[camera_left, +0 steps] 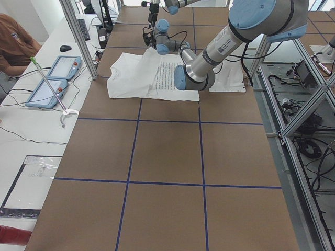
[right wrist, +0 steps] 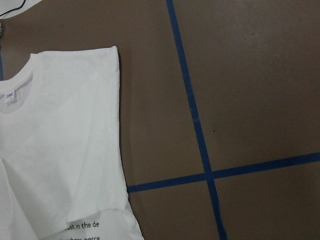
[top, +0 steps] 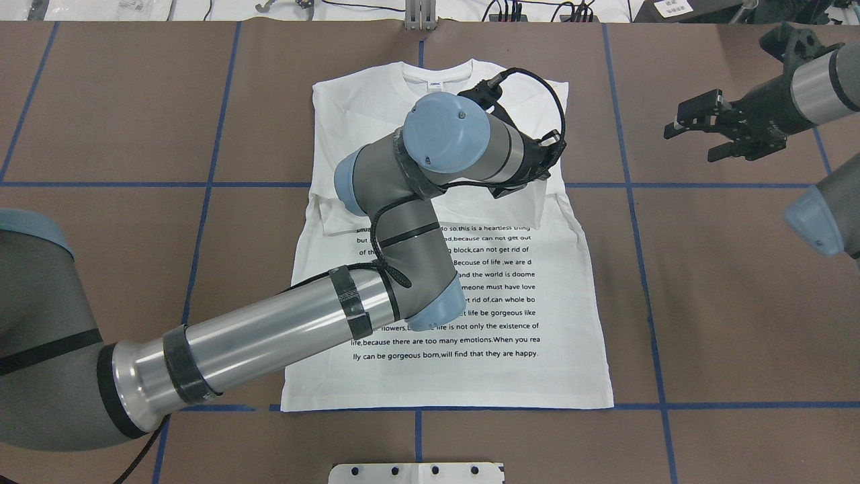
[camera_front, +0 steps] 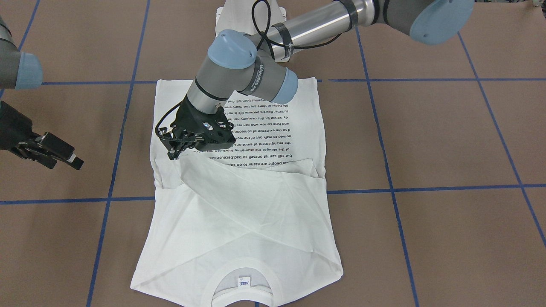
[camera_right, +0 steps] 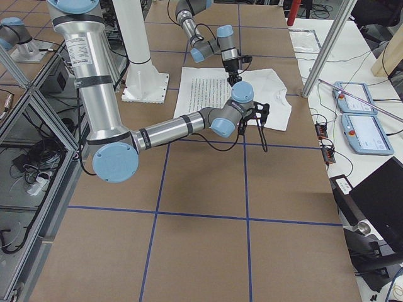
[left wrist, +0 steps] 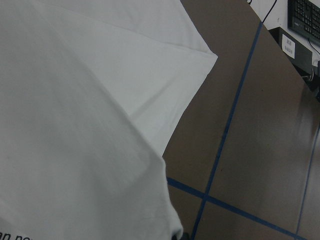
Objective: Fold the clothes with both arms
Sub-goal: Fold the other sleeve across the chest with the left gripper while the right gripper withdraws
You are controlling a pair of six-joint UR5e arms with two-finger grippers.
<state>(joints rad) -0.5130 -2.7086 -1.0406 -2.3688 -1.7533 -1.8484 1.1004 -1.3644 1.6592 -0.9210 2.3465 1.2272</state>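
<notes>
Outstretched left arm (top: 269, 329), right arm (top: 806, 87) aside with jaws apart

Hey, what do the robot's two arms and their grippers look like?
Both are tubular: the left arm and right arm have shiny silver tubes, grey joints and light-blue round caps. Black tape bands ring the tubes, and a black cable loops along the left one. The left gripper and right gripper are black and two-fingered.
</notes>
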